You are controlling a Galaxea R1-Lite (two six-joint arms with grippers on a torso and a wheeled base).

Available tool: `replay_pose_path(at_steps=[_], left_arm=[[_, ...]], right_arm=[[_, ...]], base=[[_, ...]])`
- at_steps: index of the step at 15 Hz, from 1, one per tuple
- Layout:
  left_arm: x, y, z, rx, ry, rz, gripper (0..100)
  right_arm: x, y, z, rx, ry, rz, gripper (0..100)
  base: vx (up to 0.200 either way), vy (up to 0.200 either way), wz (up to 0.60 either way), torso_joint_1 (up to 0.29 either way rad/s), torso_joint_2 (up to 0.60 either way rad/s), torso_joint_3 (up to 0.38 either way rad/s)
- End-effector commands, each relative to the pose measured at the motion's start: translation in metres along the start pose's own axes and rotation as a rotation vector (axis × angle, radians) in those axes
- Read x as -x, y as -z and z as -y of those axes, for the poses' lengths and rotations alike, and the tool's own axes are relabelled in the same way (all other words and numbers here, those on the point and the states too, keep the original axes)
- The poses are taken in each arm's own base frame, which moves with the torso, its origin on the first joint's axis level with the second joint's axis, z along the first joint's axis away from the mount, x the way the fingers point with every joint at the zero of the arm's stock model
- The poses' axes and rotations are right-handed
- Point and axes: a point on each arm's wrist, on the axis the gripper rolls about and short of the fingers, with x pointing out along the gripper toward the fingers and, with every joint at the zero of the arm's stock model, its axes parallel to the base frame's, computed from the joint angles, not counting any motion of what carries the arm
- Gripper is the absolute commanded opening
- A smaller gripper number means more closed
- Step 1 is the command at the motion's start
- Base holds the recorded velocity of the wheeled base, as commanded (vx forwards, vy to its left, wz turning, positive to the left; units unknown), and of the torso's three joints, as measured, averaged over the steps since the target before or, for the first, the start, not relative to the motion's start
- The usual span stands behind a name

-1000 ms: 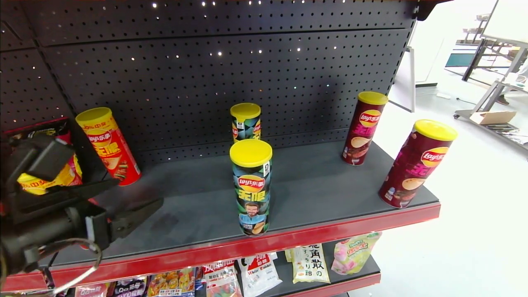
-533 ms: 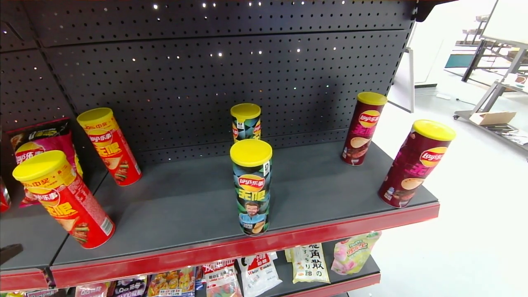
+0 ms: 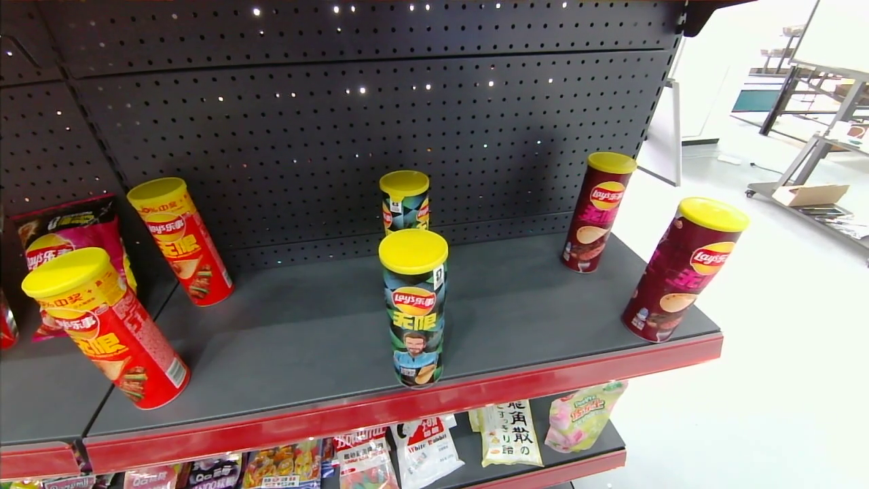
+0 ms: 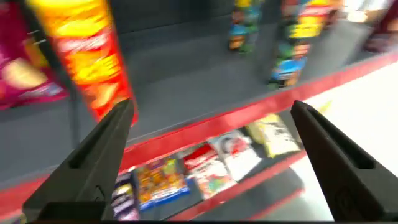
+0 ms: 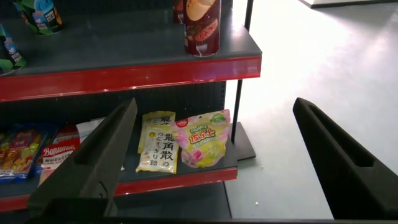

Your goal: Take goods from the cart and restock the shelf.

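I see my left jaws spread wide and empty, facing the shelf [image 4: 186,74] near what looks like a red can [image 4: 90,56]; right jaws likewise wide, empty.

The left gripper [image 4: 212,104] has two fingers [image 4: 93,168], both matte black w/ a plain, smooth surface. Each one is a long wedge: broad at the base, getting narrow to a blunt tip, w/ a flat inner face and a small step approx. halfway along it. The right gripper [image 5: 216,102] has the same build, i.e. two black wedge fingers [image 5: 339,155] w/ the same step, and a dark bar runs between their bases.
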Motion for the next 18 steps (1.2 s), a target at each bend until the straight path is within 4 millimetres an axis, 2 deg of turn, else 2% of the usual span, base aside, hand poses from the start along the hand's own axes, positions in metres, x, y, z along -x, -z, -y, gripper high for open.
replay_pose_path(at_steps=[1,8,11,13,18], left_arm=[[0.005,0.005,-0.002,-0.035,-0.116,0.032,100],[0.005,-0.002,-0.003,-0.049,-0.139,0.035,100],[0.012,-0.004,-0.003,-0.039,-0.146,0.084,100],[0.015,-0.006,-0.005,-0.029,-0.21,0.102,100],[0.014,-0.004,-0.005,0.012,-0.224,0.1,100]], right_arm=[[0.0,0.0,0.0,0.0,0.001,-0.002,100],[0.0,0.001,0.0,0.011,0.008,-0.003,100],[0.0,0.0,0.0,0.009,0.007,-0.002,100],[0.0,0.001,0.0,0.011,0.018,-0.003,100],[0.0,0.0,0.001,0.009,0.044,-0.002,100]], base=[[0.0,0.0,0.0,0.0,0.0,0.0],[0.0,0.0,0.0,0.0,0.0,0.0],[0.0,0.0,0.0,0.0,0.0,0.0],[0.0,0.0,0.0,0.0,0.0,0.0],[0.0,0.0,0.6,0.002,0.0,0.002]])
